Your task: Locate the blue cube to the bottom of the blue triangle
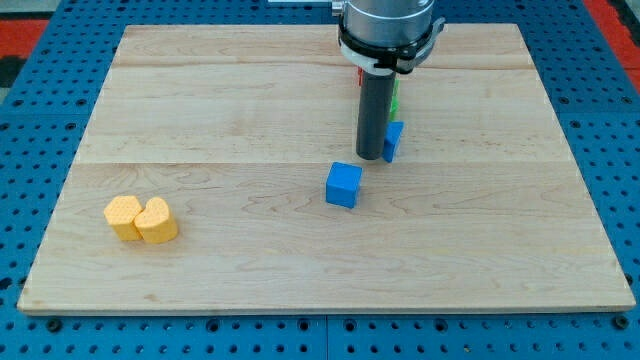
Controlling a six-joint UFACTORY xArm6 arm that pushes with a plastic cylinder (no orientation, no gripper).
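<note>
The blue cube sits near the middle of the wooden board. The blue triangle lies up and to the right of it, partly hidden behind the rod. My tip rests on the board just left of the blue triangle, touching or nearly touching it, and a short way above and right of the blue cube. A sliver of a green block and a red block show behind the rod; their shapes are hidden.
Two yellow blocks, a hexagon-like one and a heart-like one, sit together at the view's lower left. A blue pegboard surrounds the board.
</note>
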